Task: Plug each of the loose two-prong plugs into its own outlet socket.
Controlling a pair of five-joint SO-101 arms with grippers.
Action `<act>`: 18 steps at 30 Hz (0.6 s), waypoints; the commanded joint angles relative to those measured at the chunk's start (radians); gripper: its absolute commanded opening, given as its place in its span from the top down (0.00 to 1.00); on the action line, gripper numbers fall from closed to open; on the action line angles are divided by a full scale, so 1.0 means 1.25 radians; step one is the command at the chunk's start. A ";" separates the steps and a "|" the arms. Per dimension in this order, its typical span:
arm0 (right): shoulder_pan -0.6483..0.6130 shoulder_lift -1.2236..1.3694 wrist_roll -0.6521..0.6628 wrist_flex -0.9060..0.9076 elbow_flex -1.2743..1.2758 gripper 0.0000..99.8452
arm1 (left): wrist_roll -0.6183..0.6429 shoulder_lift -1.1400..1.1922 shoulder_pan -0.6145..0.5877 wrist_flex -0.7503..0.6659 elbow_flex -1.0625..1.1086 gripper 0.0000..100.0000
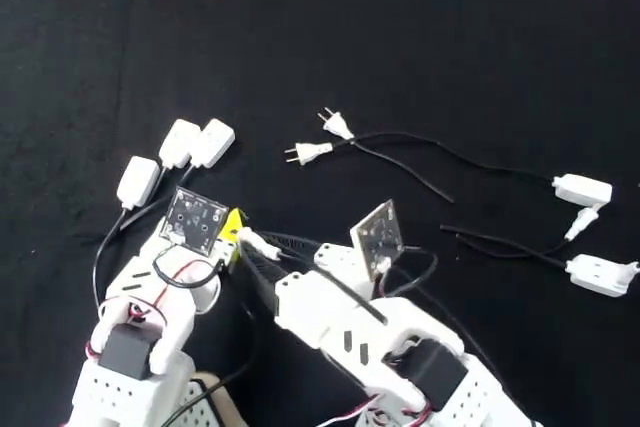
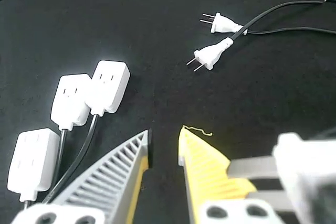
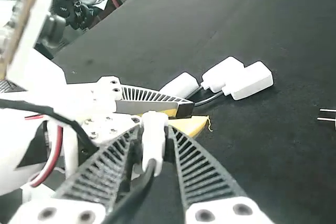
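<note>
- Black cloth (image 1: 420, 57) covers the whole table, and two plugs on it look seated already.
- My right gripper (image 3: 155, 128), low in the middle of the high view, is clamped on a white plug (image 3: 154, 150) by its body, with the cord trailing back between the fingers. So one plug is picked up, not yet in a socket.
- My left gripper (image 2: 165, 141) stands just beside it, parted to a narrow gap and holding nothing. Its yellow finger (image 2: 205, 166) sits right where the prongs (image 2: 252, 167) of the white plug point, so I judge it blocks the straight way.
- Three outlet sockets (image 1: 180, 144) lie bunched at the left of the high view, none with a plug in it, their cords running toward my left arm.
- Two loose plugs (image 1: 310, 152) wait near the centre, close together and well apart from the sockets.
- Small white cord ends (image 1: 583, 189) lie at the right edge; two plugs there look mated with sockets.
</note>
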 commanded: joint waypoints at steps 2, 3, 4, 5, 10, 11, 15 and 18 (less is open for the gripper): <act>0.112 -0.089 0.039 0.010 -0.037 0.99 | -0.049 -0.011 -0.024 0.086 -0.047 0.89; 0.149 -0.089 0.044 0.015 -0.050 0.99 | -0.082 -0.011 -0.044 0.107 -0.061 0.89; 0.191 -0.088 0.045 0.021 -0.064 0.99 | -0.113 -0.011 -0.071 0.125 -0.077 0.89; 0.232 -0.083 0.047 0.037 -0.079 0.99 | -0.134 -0.011 -0.109 0.133 -0.095 0.89; 0.344 0.050 0.047 0.093 -0.161 0.99 | -0.107 -0.009 -0.374 0.113 -0.187 0.89; 0.352 0.095 0.047 0.086 -0.175 0.99 | -0.101 -0.006 -0.413 0.101 -0.198 0.89; 0.387 0.315 0.045 0.045 -0.231 0.99 | -0.093 0.104 -0.457 0.063 -0.239 0.89; 0.392 0.476 0.048 0.043 -0.290 0.99 | -0.091 0.301 -0.462 0.065 -0.353 0.89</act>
